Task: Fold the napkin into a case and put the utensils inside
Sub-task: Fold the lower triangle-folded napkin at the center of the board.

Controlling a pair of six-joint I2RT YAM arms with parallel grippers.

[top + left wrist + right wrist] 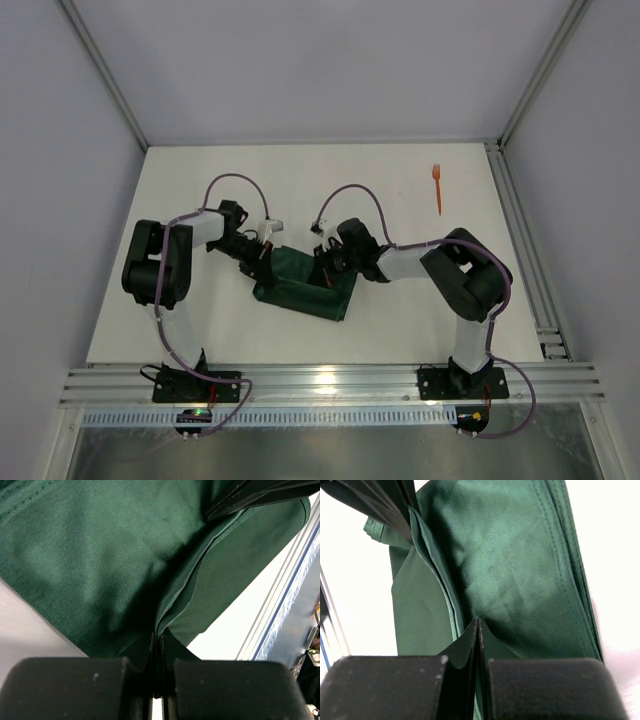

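Observation:
The dark green napkin [305, 285] lies partly folded in layers at the middle of the table. My left gripper [262, 258] is shut on its left far edge; the left wrist view shows the cloth [125, 570] pinched between the closed fingers [158, 645]. My right gripper [322, 262] is shut on the edge of the folded-over near flap, in the middle of the napkin; the right wrist view shows the cloth [510, 565] pinched at the fingertips [479, 622]. One orange fork [437, 187] lies at the far right of the table, well away from both grippers. The second utensil is out of view.
An aluminium rail [530, 260] runs along the table's right edge and another rail [330, 380] along the near edge, between the arm bases. White walls close in the table on the left, far and right sides.

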